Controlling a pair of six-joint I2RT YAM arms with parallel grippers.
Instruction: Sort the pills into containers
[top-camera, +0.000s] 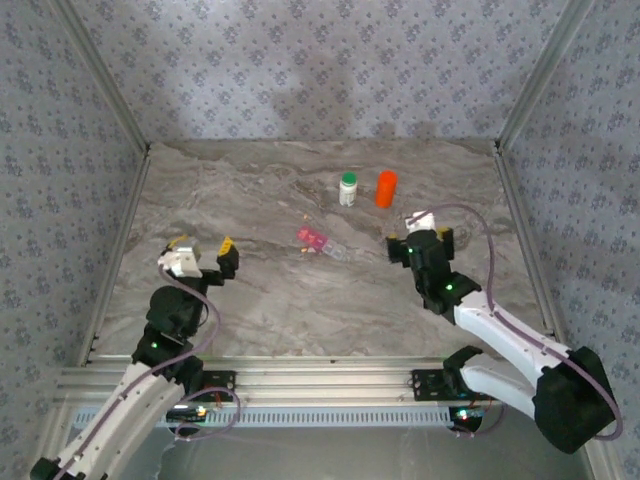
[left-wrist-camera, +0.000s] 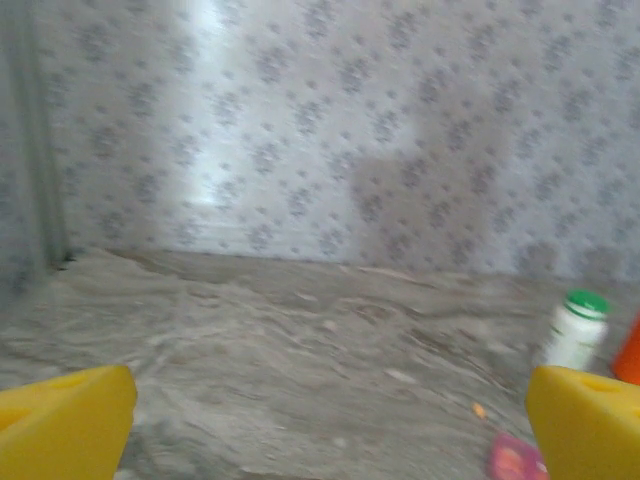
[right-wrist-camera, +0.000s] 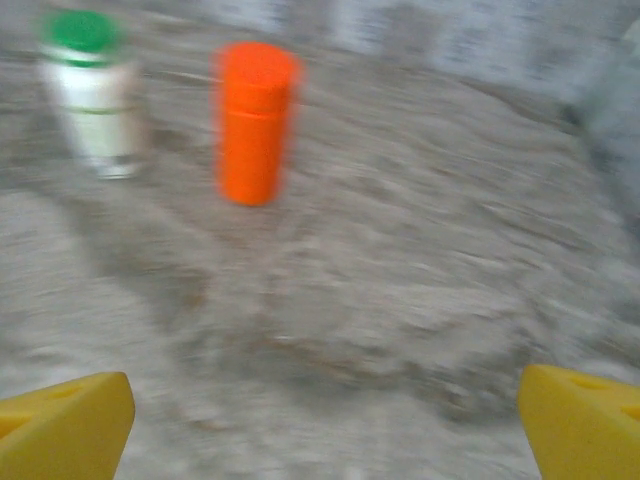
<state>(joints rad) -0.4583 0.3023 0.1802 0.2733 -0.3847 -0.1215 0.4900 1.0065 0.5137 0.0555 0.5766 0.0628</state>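
The containers, a flat clear pill box (top-camera: 326, 243) with a pink section, lie mid-table; the pink end (left-wrist-camera: 512, 460) shows low right in the left wrist view. A small orange pill (left-wrist-camera: 479, 410) lies loose on the table just beyond it. My left gripper (top-camera: 204, 244) hovers at the left, well apart from the box, open and empty, with yellow fingertips (left-wrist-camera: 62, 422) wide apart. My right gripper (top-camera: 407, 229) sits right of the box, facing the bottles, also open with nothing between its fingertips (right-wrist-camera: 585, 425).
A white bottle with a green cap (top-camera: 348, 189) and an orange bottle (top-camera: 385, 188) stand upright behind the box. Both also appear ahead of the right gripper: the white bottle (right-wrist-camera: 92, 95) and the orange bottle (right-wrist-camera: 255, 120). Patterned walls enclose the marble table (top-camera: 250, 300).
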